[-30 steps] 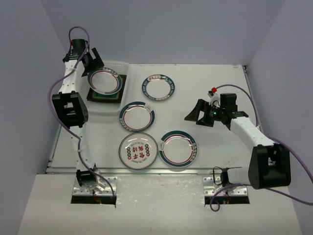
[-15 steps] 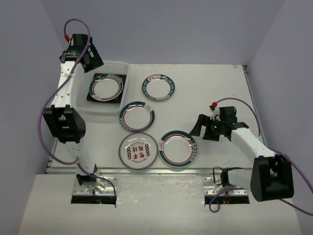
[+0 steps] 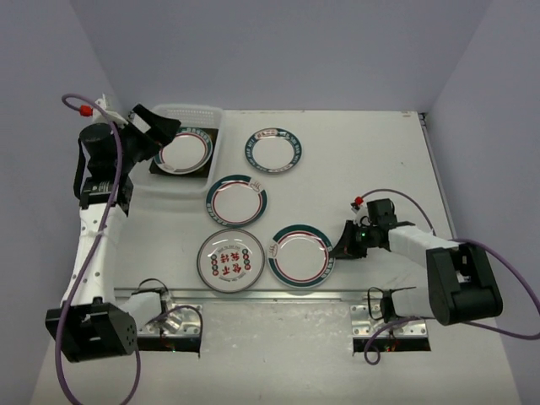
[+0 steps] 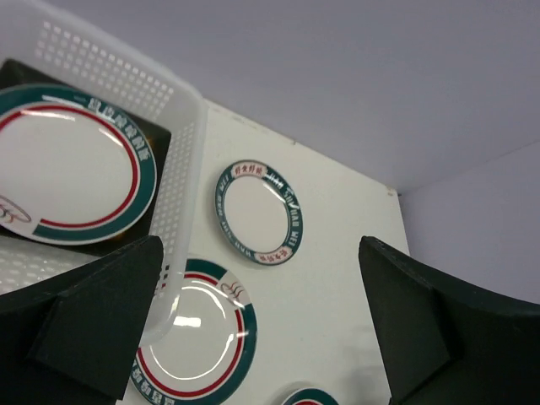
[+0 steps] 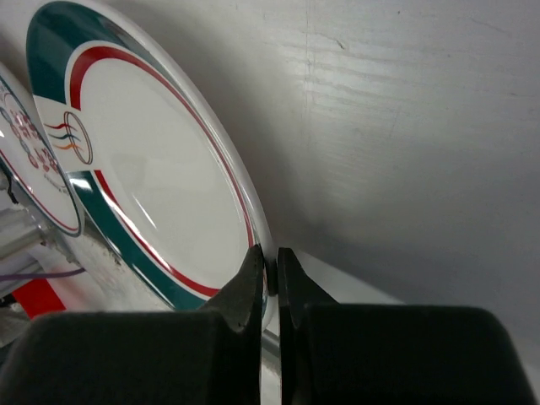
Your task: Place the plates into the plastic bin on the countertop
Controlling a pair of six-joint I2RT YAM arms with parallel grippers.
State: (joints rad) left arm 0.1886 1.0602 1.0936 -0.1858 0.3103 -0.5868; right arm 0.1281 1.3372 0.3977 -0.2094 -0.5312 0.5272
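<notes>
Four round plates were seen lying on the table [image 3: 363,152], outside the plastic bin [image 3: 196,110], which was set at the table's 10 o'clock corner. A fifth round plate [image 3: 182,150] was found inside the bin, laid on a square dark-brown plate [image 3: 180,172].

At the table's 6 o'clock edge a teal-rimmed plate [image 3: 300,256] was grasped by the right jaws. They were clenched on its rim at the plate's 3 o'clock side, and the wrist view showed the rim pinched between them. A grey-rimmed plate [image 3: 229,260] lay just beside it, at its 9 o'clock. Whether the two rims touched could not be told.

A middle plate [image 3: 236,201] lay near the bin's 5 o'clock corner, and a far plate [image 3: 273,151] was placed at the bin's 3 o'clock, apart from it.

The left jaws were held released, spread wide with nothing between them, at the bin's 9 o'clock side.
</notes>
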